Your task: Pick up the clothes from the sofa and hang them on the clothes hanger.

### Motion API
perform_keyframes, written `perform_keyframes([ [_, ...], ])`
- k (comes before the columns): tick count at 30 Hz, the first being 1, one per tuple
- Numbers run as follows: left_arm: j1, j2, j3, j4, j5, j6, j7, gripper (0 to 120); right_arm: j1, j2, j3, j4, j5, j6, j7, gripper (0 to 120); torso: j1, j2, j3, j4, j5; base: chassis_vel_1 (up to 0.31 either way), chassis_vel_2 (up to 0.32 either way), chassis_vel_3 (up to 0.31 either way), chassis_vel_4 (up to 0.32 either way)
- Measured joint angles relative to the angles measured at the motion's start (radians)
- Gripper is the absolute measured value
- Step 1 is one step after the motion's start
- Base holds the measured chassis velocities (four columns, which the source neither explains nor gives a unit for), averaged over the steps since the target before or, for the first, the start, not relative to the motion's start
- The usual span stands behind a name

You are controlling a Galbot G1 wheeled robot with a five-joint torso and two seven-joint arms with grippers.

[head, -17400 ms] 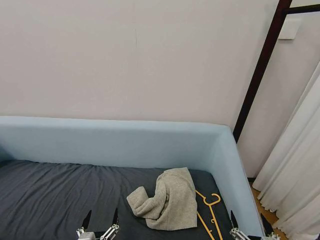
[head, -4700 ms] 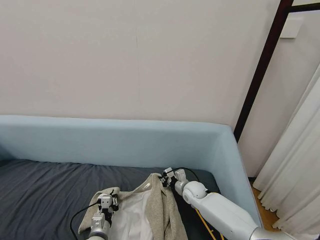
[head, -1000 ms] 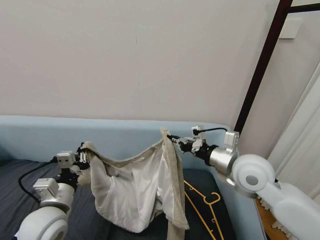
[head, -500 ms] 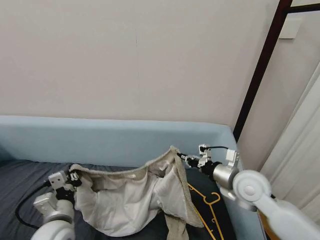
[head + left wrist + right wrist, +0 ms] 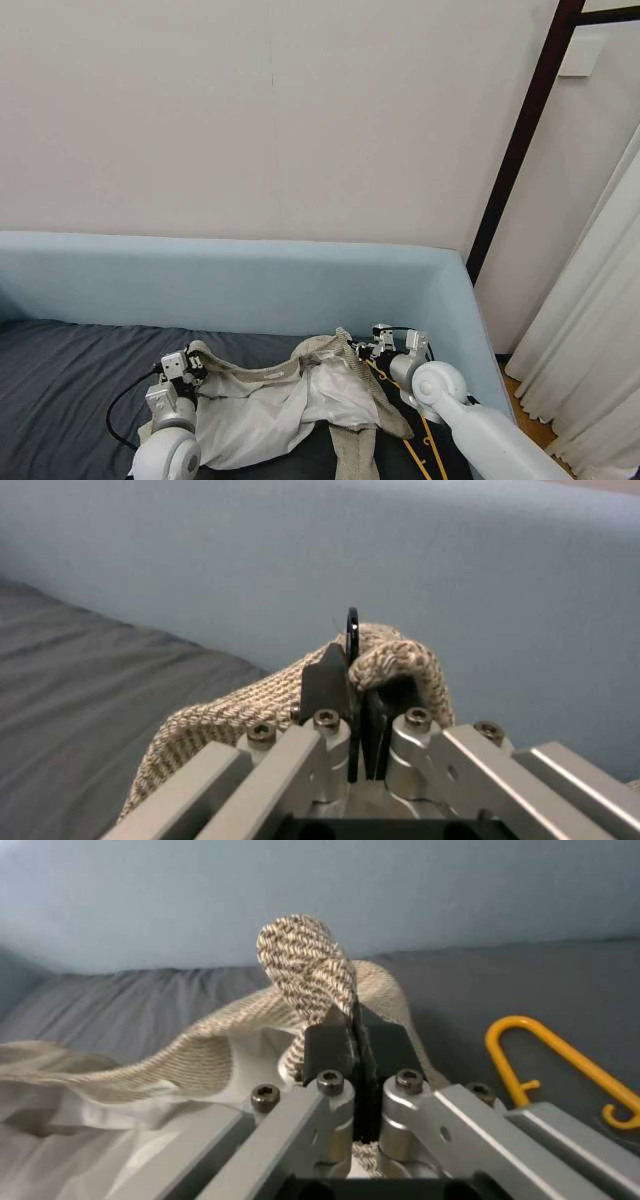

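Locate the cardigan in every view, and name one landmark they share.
Head view: cardigan stretched over the seat between left gripper and right gripper.
Left wrist view: its knit edge clamped in the jaws.
Right wrist view: a knit loop clamped in the jaws.
Shared landmark: blue backrest.

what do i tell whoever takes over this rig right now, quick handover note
Left gripper: shut on one edge of the knit garment, low over the sofa seat.
Right gripper: shut on the opposite edge, near the sofa's right corner.
Knit garment: spread between both grippers, white lining up, sagging onto the seat.
Yellow hanger: lying on the seat beside the right gripper, not in the garment.
Done: garment gripped at two points.
Left: get it onto the hanger and hung. A dark pole stands past the sofa's right end.
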Motion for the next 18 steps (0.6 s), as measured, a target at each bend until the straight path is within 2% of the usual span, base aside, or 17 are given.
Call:
perform_keyframes([
  [6, 0.013, -0.010, 0.008, 0.003, 0.016, -0.011, 0.003, 0, -0.008, -0.001, -0.006, -0.028, -0.055, 0.017, -0.011, 0, 0.000, 0.000, 0.000, -0.0001, -0.0001, 0.000, 0.000, 0.000, 0.000],
  [11, 0.017, -0.005, 0.004, 0.006, 0.017, -0.016, 0.003, 0, -0.066, -0.063, 0.021, 0.055, -0.112, 0.024, -0.016, 20, 0.000, 0.000, 0.000, -0.0003, 0.0000, 0.000, 0.000, 0.000, 0.000],
  [13, 0.017, -0.005, 0.002, 0.008, 0.017, -0.017, 0.003, 0, -0.073, -0.072, 0.024, 0.065, -0.117, 0.024, -0.017, 22, 0.000, 0.000, 0.000, -0.0003, 0.0001, 0.000, 0.000, 0.000, 0.000],
  [14, 0.016, -0.003, -0.001, 0.010, 0.016, -0.019, 0.003, 0, -0.095, -0.105, 0.036, 0.091, -0.130, 0.021, -0.019, 30, 0.000, 0.000, 0.000, -0.0003, 0.0000, 0.000, 0.000, 0.000, 0.000],
  [16, 0.016, -0.002, -0.002, 0.010, 0.016, -0.022, 0.003, 0, -0.114, -0.133, 0.051, 0.103, -0.141, 0.019, -0.023, 39, 0.000, 0.000, 0.000, -0.0005, 0.0000, 0.000, 0.000, 0.000, 0.000],
  [18, 0.016, -0.002, -0.002, 0.010, 0.016, -0.023, 0.003, 0, -0.118, -0.139, 0.055, 0.103, -0.142, 0.018, -0.024, 42, 0.000, 0.000, 0.000, -0.0005, 0.0000, 0.000, 0.000, 0.000, 0.000],
])
